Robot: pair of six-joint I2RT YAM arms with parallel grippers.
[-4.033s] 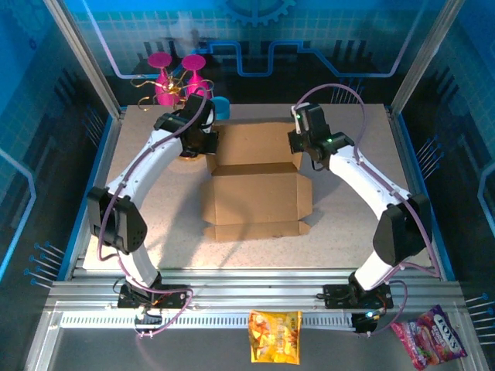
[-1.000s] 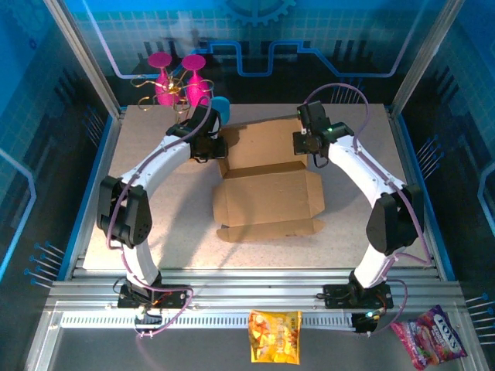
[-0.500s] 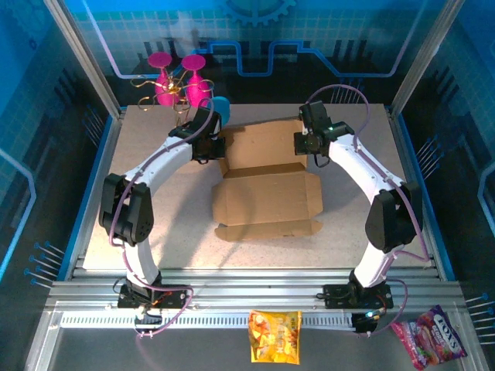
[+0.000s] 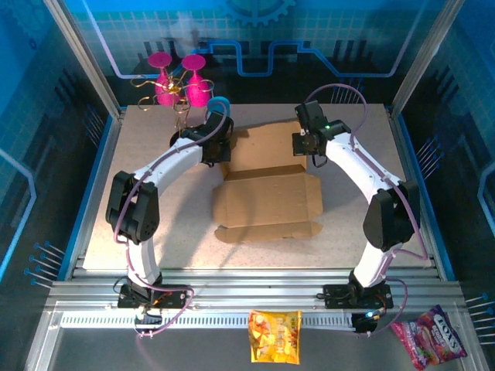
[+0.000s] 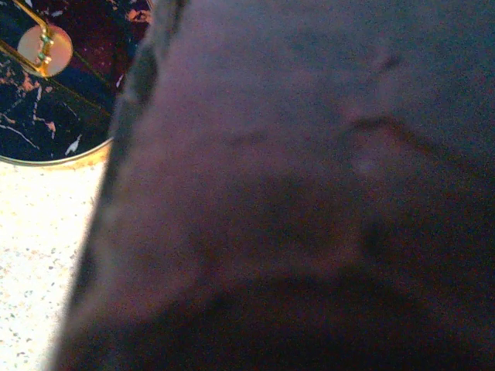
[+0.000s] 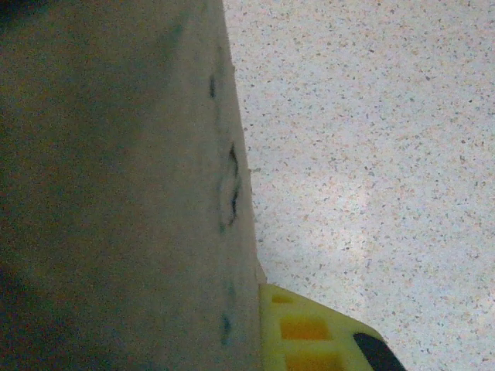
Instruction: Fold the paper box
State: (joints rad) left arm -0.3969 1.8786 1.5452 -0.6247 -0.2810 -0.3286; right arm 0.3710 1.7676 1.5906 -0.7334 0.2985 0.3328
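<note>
Paper box [image 4: 267, 202] sits mid-table [image 4: 155, 224], rear panel between both arms | left gripper [image 4: 218, 151] at the panel's left edge, opening impossible to tell | right gripper [image 4: 307, 147] at the right edge, jaws closed, cardboard beside its yellow finger [image 6: 309, 336]

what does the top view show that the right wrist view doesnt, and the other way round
Top gives: the whole box outline, the left arm and right arm at its far corners, pink glasses, a blue cup, and snack bags by the near rail.
Right wrist gives: a yellow fingertip against the cardboard's edge, and dents along that edge, close up.
Shared: the box and the speckled table.
</note>
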